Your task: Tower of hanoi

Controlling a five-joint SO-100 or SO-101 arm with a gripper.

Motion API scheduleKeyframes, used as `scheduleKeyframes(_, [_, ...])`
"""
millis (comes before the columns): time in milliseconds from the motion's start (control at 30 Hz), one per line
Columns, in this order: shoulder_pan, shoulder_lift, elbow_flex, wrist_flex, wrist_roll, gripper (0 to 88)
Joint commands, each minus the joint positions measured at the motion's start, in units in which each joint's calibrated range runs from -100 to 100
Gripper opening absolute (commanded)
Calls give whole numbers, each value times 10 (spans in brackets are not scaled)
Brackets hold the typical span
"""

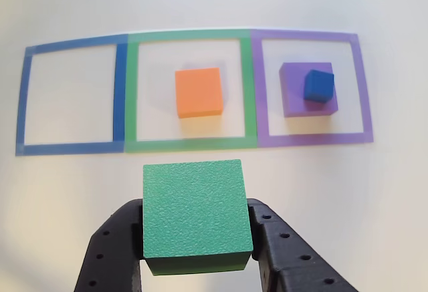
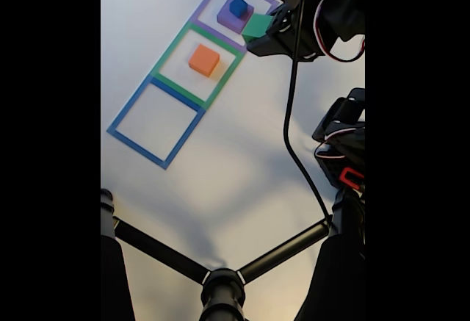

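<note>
Foam blocks you can count: four: green cube (image 1: 195,213), orange block (image 1: 198,91), purple slab (image 1: 294,91), blue cube (image 1: 318,85)
Tape squares: three
Grippers: one (image 1: 197,238)

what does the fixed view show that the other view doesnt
Fixed view alone: the arm's body with its red and white cables, and a black tripod-like stand in the foreground. Other view alone: the gripper up close, its fingers pressed against both sides of the green cube. Both: the orange block in the green tape square, and the blue cube on the purple slab.
</note>
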State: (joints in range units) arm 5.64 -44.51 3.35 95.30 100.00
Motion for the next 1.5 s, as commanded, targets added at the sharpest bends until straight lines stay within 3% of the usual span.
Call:
scheduleKeyframes(0, [41, -60, 81, -61, 0, 76])
scheduleKeyframes(267, [80, -149, 350, -292, 0, 80])
scheduleKeyframes(500, [67, -193, 610, -566, 0, 83])
scheduleKeyframes(700, [45, -149, 734, -778, 0, 83])
scheduleKeyframes(1067, [17, 53, 800, -1089, 0, 82])
scheduleKeyframes(1467, [13, 234, 748, -1233, 0, 84])
